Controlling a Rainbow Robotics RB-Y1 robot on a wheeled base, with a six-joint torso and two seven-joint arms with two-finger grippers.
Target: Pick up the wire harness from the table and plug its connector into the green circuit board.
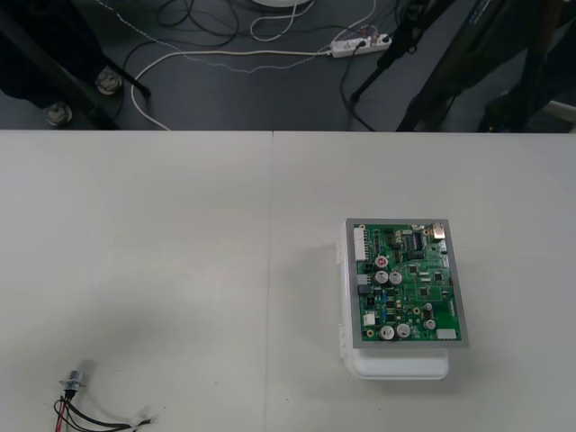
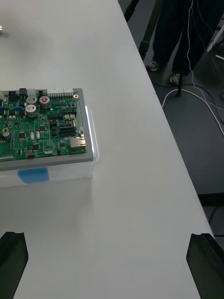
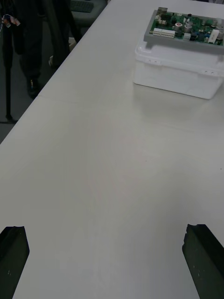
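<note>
The green circuit board (image 1: 405, 281) lies flat on its white base (image 1: 400, 364), right of the table's middle. The wire harness lies loose at the front left of the table: its round metal socket (image 1: 72, 382) points away from me, and its red and black wires (image 1: 90, 418) trail toward the front edge. My left gripper (image 3: 107, 264) is open over bare table, its fingers (image 3: 13, 261) far apart, with the board (image 3: 186, 25) and base (image 3: 177, 74) well ahead of it. My right gripper (image 2: 109, 266) is open too, and the board (image 2: 42, 128) lies a short way ahead.
A seam (image 1: 272, 270) runs down the table's middle. The table's far edge (image 1: 288, 131) borders dark floor with cables and stand legs. In the right wrist view the table's far edge (image 2: 172, 140) runs beside the gripper.
</note>
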